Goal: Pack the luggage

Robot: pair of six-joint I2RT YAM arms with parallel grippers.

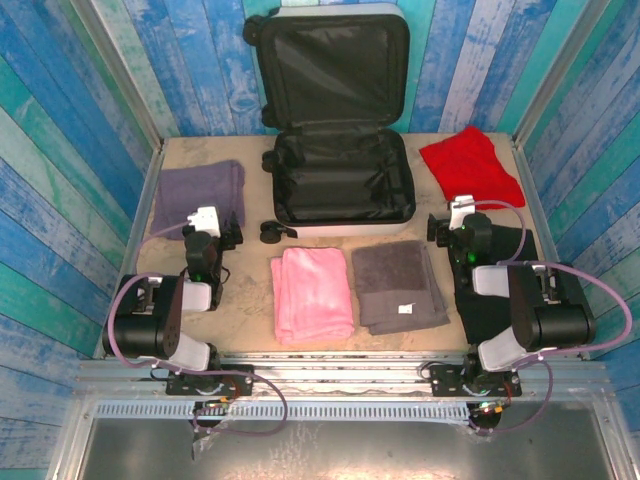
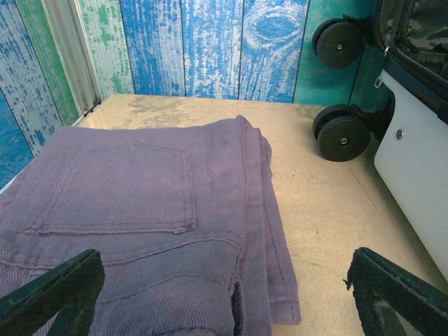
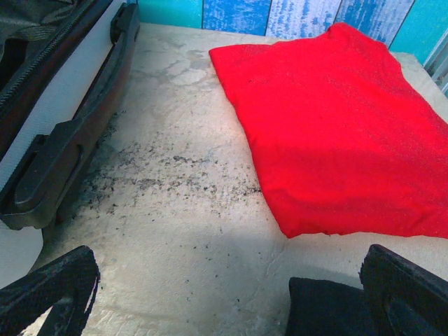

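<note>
- Top view: luggage sits open at back centre of the table. Base lies flat, lid is propped against the back wall, black lining shows in both halves.
- Top view lays out the rest: purple jeans at left, red cloth at right, pink towel and grey towel side by side in front of the luggage, between the arms.
- Small black item just off the luggage's front-left corner; cannot tell what it is.
- Left wrist view adds close detail: two black wheels on the white shell, and a back pocket on the folded jeans.
- Right wrist view adds the luggage's black side handle and a black cloth at the bottom, just beside the red cloth's near edge.
- Left gripper: jaws wide, holding nothing, over the jeans' near edge.
- Right gripper: jaws wide, holding nothing, over bare table between luggage and red cloth.
- Count: one luggage, one jeans, one red cloth, one black cloth, two towels, two grippers.
- Surface: sandy-beige board — dark specks and stains beside the luggage.
- Room: walls of blue and teal painted planks on three sides, metal rail at the near edge.
</note>
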